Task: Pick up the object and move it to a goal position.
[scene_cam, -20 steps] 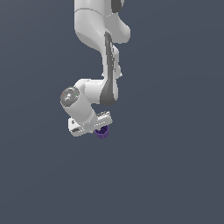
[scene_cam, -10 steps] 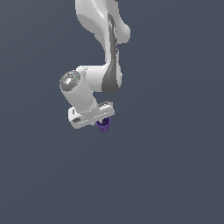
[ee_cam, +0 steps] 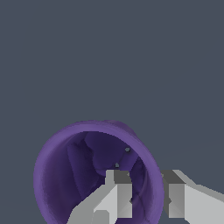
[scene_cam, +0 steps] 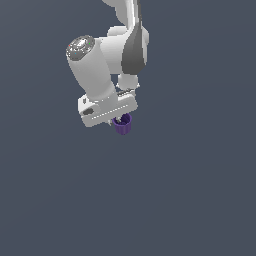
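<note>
In the exterior view the white end effector (scene_cam: 118, 119) hides the upper part of the purple cup (scene_cam: 122, 124), but its fingers can be made out there. The arm (scene_cam: 125, 47) runs off that picture's top edge. The wrist view cuts off the cup's (ee_cam: 94, 175) lower rim and the bases of both fingers (ee_cam: 116, 194).

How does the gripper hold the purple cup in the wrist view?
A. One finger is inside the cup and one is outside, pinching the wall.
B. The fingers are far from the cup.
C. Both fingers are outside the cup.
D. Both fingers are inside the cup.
A: in the wrist view one finger sits inside the cup and the other outside, so the gripper pinches the wall.
</note>
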You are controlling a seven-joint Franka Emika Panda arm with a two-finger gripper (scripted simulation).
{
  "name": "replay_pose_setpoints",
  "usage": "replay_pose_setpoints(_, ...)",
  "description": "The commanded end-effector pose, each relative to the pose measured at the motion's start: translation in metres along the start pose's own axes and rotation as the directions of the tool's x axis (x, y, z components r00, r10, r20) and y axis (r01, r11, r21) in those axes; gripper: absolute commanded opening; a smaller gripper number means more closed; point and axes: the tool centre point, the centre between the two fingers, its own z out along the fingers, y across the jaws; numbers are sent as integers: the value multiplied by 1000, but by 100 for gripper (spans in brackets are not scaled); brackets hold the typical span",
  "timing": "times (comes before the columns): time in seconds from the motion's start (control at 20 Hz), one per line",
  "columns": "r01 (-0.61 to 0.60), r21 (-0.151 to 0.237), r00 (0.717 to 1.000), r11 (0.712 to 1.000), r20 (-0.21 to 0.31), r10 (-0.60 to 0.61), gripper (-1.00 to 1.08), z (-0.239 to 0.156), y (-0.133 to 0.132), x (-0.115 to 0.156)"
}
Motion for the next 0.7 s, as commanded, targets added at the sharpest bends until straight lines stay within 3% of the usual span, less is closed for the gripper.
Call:
replay_pose_setpoints(0.0,0,-1,1000,1000,-1,0,-100,-22,-12,-6)
replay_pose_setpoints(0.65,0,1,1000,1000,-1,0,-100,-86,-46,-22)
